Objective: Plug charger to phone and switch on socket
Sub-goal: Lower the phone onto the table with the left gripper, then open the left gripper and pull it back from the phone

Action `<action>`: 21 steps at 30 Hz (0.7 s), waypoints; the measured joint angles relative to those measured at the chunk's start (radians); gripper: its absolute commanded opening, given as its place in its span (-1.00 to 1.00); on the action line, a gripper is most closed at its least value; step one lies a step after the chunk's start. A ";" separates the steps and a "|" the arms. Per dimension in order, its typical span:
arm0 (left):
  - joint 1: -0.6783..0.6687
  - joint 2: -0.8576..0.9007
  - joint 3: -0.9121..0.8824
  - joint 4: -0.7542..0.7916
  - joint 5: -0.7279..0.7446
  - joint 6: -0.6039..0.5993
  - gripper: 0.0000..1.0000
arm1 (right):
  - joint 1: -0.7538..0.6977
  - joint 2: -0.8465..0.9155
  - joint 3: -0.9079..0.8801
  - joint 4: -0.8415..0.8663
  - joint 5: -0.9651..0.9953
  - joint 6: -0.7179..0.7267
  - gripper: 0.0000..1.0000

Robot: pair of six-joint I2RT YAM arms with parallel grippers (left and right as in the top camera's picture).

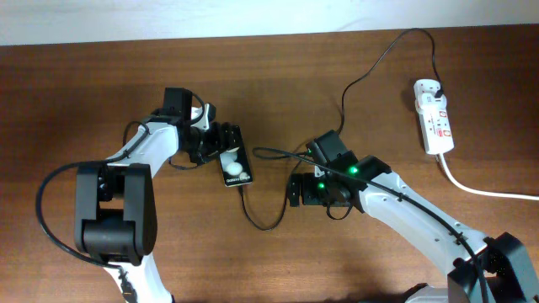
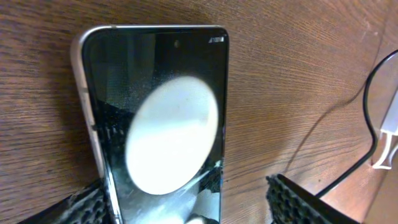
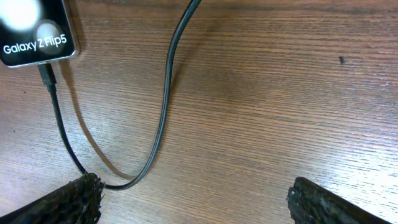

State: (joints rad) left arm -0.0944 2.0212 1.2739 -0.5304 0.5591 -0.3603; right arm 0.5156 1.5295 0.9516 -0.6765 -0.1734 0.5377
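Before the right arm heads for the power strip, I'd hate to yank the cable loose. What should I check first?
1. The charger connector is seated in the Galaxy Z Flip5 phone: ok.
2. The right hand is open and empty: ok.
3. The left hand is clear of the phone: not ok, the phone lies between its open fingers.
4. The charger cable is clear of the right hand: not ok, its loop passes right beside one finger.
5. The plug is seated in the power strip: cannot tell, too small.
6. The power strip is switched on: cannot tell.
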 measured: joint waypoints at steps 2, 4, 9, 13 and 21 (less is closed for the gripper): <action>0.001 -0.003 0.002 0.000 0.002 0.002 0.94 | 0.000 0.000 0.000 0.000 0.000 0.000 0.97; 0.003 -0.005 0.004 0.002 0.006 0.002 0.99 | 0.000 0.000 0.000 0.000 0.000 0.000 0.97; 0.021 -0.008 0.007 0.002 0.002 0.000 0.99 | 0.000 0.000 0.000 0.000 0.000 0.000 0.97; 0.038 -0.009 0.007 -0.006 0.002 0.000 0.99 | 0.000 0.000 0.000 0.000 0.000 0.000 0.97; 0.124 -0.010 0.009 -0.032 0.006 0.000 0.99 | 0.000 0.000 0.000 0.000 0.000 0.000 0.97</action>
State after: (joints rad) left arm 0.0296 2.0117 1.2831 -0.5621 0.5648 -0.3599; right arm 0.5156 1.5295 0.9516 -0.6765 -0.1730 0.5381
